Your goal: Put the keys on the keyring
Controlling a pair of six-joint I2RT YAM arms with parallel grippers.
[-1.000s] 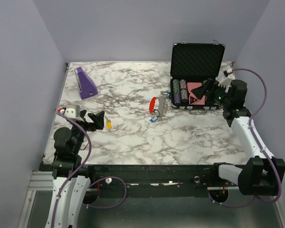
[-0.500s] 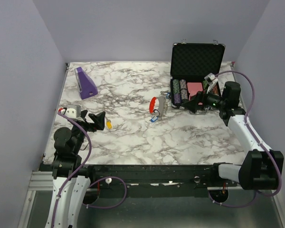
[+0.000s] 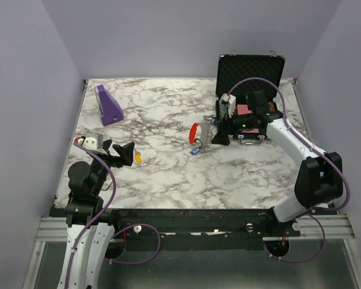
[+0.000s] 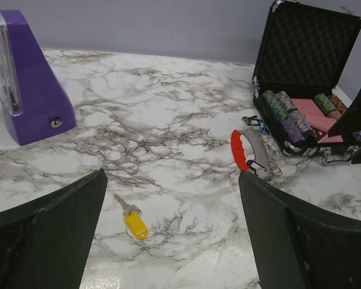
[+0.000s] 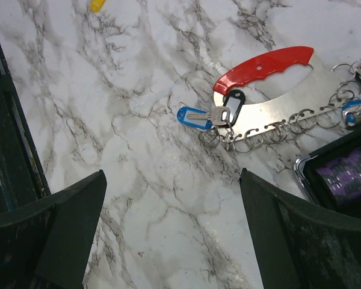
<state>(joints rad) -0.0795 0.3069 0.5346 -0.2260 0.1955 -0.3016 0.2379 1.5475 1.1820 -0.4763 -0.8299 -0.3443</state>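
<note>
Between the right gripper's (image 5: 172, 174) fingers, spread wide and grasping nothing, there is only bare marble table (image 5: 138, 198). At 12 o'clock from that gap in the right wrist view lies a blue key (image 5: 189, 115). Its blade runs toward a black tag (image 5: 231, 105) at the edge of the keyring (image 5: 301, 96). Whether that key is already threaded on I cannot tell. The keyring sits at 1 o'clock: a red crescent (image 5: 265, 63) along a grey metal plate, with a row of small split rings (image 5: 277, 129) on the plate's near edge. The poker-chip case (image 5: 340, 174) is just beside it at 3 o'clock.

The left gripper (image 4: 171, 177) is likewise released and empty. The yellow key (image 4: 135, 224) lies flat and alone at 7 o'clock from its gap, well apart from the keyring at 2 o'clock. A purple metronome (image 4: 30, 78) stands at 10 o'clock.

The keys look light, thin and stiff, and on smooth marble they will probably skid rather than lift. The plastic head, thicker than the blade, seems the best hold, pinched across its edges. The split rings look springy and tight. The loose bunch would therefore likely slide unless one gripper pins it by the red crescent, its bulkiest part.
</note>
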